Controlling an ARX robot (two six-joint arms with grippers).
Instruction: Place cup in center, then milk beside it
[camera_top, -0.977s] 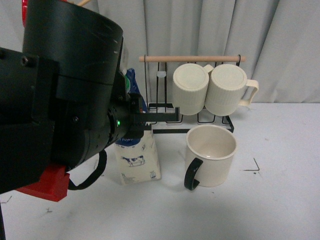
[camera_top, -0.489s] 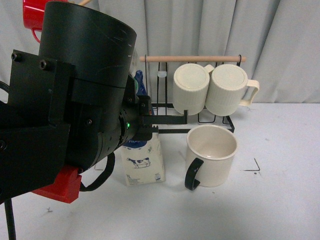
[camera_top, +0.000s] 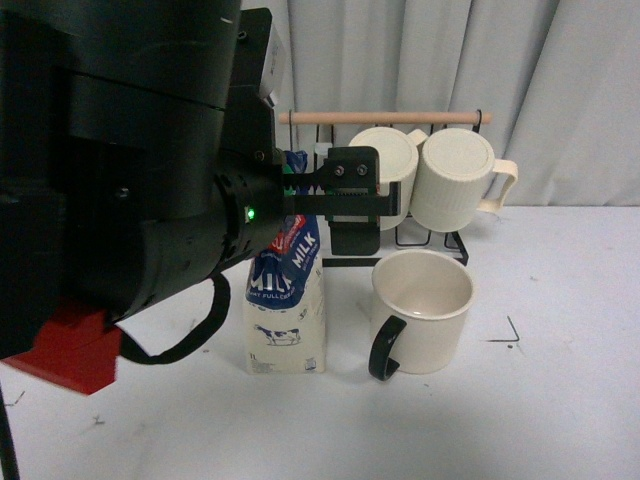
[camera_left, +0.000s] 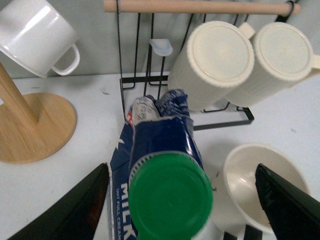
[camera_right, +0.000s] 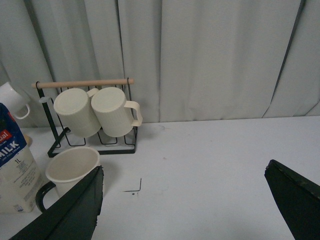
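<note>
Directly below the left gripper (camera_left: 182, 200), between its two dark fingers (camera_left: 75, 210), we log the milk (camera_top: 285, 300): upright on the white table (camera_top: 560, 400), blue top and green cap (camera_left: 170, 192) facing the wrist camera. Both fingers stand clear of the carton, well apart, so we record the jaws as spread and gripping nothing. In the front view the left arm's black housing covers most of the left half of the picture and hides the carton's upper left side; only one finger plate shows past it.

Just beside the carton, on the far side from the arm's housing, we list the cup (camera_top: 422, 310): upright, empty, black handle (camera_top: 385, 348) turned toward the front camera. We cannot make out a face on its side. In the left wrist view its rim is partly cut off by one finger.

Beyond the gripper: a black wire rack (camera_top: 400, 235) with a wooden rod (camera_top: 380, 117), carrying two ribbed cream mugs (camera_top: 450, 180) on their sides. A small white mug (camera_left: 37, 37) hangs on a wooden stand (camera_left: 30, 125), cut off at the frame edge.

The right gripper (camera_right: 182, 205) shows only two dark finger edges at the frame's corners, set wide apart, nothing between them.
</note>
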